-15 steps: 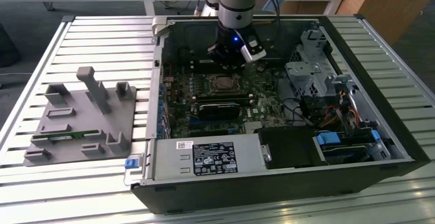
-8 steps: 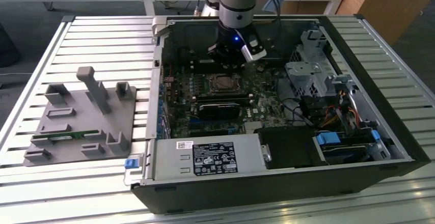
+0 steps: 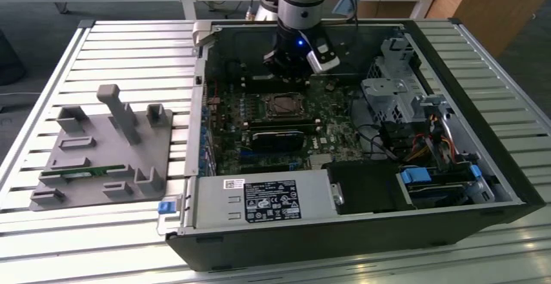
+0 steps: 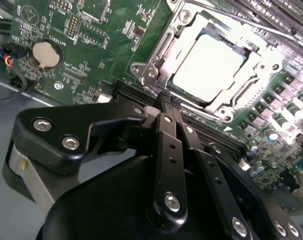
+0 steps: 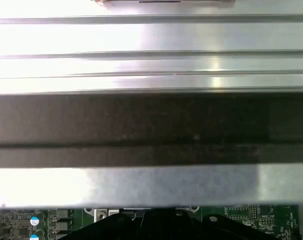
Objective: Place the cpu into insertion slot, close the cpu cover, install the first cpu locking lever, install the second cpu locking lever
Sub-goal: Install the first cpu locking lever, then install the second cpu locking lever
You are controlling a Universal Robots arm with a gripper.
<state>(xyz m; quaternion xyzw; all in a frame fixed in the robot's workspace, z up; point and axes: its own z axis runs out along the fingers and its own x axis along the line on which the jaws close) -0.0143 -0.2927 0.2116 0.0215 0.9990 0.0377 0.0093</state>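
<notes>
the end effector (image 4: 167,100) has its fingers pressed together with nothing between them, and it hangs just beside the insertion slot (image 4: 211,65) in the green circuit board (image 4: 81,45). the cpu (image 4: 207,64) lies flat in the insertion slot. the cpu cover (image 4: 164,47) lies down around the cpu, framing it. near the insertion slot lies a round coin battery (image 4: 45,54).

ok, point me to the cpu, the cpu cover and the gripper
cpu (image 4: 209,62): second wrist view, middle of its bright metal top.
cpu cover (image 4: 164,47): second wrist view, frame edge beside the cpu.
gripper (image 4: 167,100): second wrist view, at the closed fingertips.
</notes>
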